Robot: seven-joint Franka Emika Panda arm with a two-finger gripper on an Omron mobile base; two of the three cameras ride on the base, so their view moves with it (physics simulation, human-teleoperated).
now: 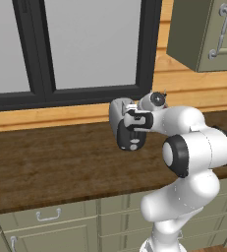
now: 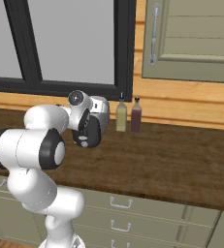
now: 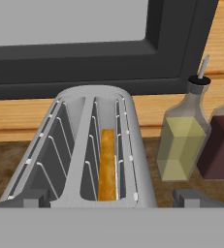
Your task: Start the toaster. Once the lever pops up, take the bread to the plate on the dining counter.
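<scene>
A dark wood worktop [image 1: 46,162] ran across the scene, with grey-green drawer fronts [image 2: 133,218] below it and a large black-framed window [image 1: 85,49] on the far wall. A grey-green wall cupboard [image 2: 191,43] hung to the right of the window. The white arm [image 1: 193,152] reached from the near side toward the far edge of the worktop. The silver-grey toaster [image 3: 84,145] stood there, close under the window sill, its black end panel [image 1: 130,140] facing near. The gripper [image 1: 137,118] hovered just above the toaster's near end; its fingers were spread. A yellow oil bottle [image 3: 181,145] and a dark red bottle [image 3: 220,150] stood just right of the toaster. The bread [image 3: 106,164] sat upright in the toaster's right slot, sunk below the rim.
</scene>
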